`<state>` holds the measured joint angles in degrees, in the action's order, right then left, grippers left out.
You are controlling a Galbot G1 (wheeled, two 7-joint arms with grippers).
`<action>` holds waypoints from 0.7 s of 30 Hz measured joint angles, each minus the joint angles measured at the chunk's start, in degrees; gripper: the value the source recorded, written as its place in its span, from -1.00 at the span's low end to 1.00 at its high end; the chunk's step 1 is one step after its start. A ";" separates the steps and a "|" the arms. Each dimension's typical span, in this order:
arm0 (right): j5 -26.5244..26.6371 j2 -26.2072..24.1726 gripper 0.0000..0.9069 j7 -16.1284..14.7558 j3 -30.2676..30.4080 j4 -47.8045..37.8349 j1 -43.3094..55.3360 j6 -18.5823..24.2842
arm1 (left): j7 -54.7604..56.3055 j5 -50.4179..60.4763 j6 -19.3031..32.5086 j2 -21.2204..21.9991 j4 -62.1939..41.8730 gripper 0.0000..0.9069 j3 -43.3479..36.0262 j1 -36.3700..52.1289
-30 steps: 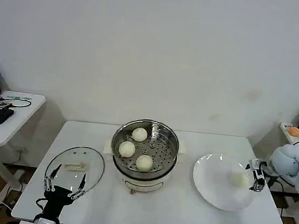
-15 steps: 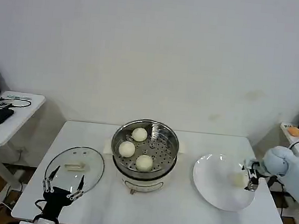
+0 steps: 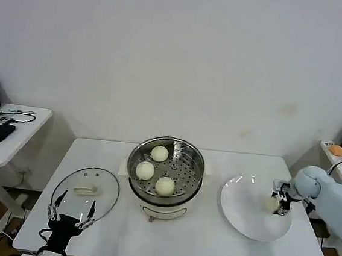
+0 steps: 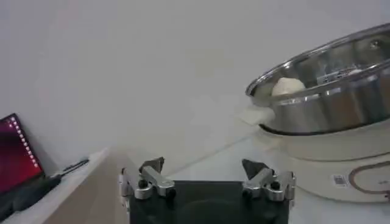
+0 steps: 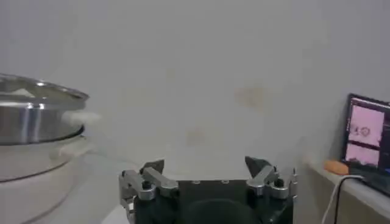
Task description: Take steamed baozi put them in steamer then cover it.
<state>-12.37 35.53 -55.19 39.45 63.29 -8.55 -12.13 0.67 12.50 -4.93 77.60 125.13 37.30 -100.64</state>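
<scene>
Your right gripper (image 3: 281,202) sits low over the right side of the white plate (image 3: 242,210), right at the last bun (image 3: 271,203). From the head camera you cannot tell whether its fingers touch the bun or just flank it, and you cannot tell from there how wide they stand. From the right wrist camera the two fingertips (image 5: 152,165) stand spread apart with nothing visible between them, so read this gripper as open.

The steamer (image 3: 165,171) stands in the middle of the white table (image 3: 172,237), uncovered, with three buns (image 3: 165,186) on its perforated tray: one toward the back, one on the left, one at the front. The plate lies to the right of the steamer, apart from it.

The glass lid (image 3: 86,189) lies flat on the table to the left of the steamer. Your left gripper (image 3: 72,212) hangs at the near edge of that lid, fingers spread and empty; the left wrist camera shows the same open fingertips (image 4: 152,165) with the steamer (image 4: 329,97) beyond them.
</scene>
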 measured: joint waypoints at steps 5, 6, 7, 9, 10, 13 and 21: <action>-0.10 0.00 0.33 -0.50 0.02 0.19 0.39 -0.34 | 0.01 0.14 -0.02 0.03 0.02 1.00 0.07 -0.04; -0.08 -0.05 0.33 -0.68 0.10 0.35 0.54 -0.40 | 0.01 0.19 -0.03 0.02 0.02 1.00 0.08 -0.06; -0.04 -0.10 0.36 -0.77 0.23 0.52 0.73 -0.50 | 0.02 0.22 -0.04 0.02 0.02 1.00 0.10 -0.06; 0.28 -0.35 0.36 -1.24 0.83 1.12 1.39 -0.63 | 0.09 0.26 -0.07 0.00 0.02 1.00 0.13 0.00; 0.49 -0.53 0.36 -1.43 1.20 1.47 1.87 -0.66 | 0.12 0.29 -0.10 0.00 0.02 1.00 0.16 0.02; 1.37 -1.29 0.36 -2.00 2.53 2.83 4.14 -1.08 | 0.18 0.43 -0.15 -0.11 0.02 1.00 0.14 0.01; 6.64 -2.45 0.36 -2.41 8.22 8.02 15.21 -3.02 | 0.23 0.83 -0.35 0.22 0.16 1.00 -0.32 0.67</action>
<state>-5.73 33.08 -57.60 47.67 71.31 6.66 -15.15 0.90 13.34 -5.28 77.82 125.29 36.97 -99.96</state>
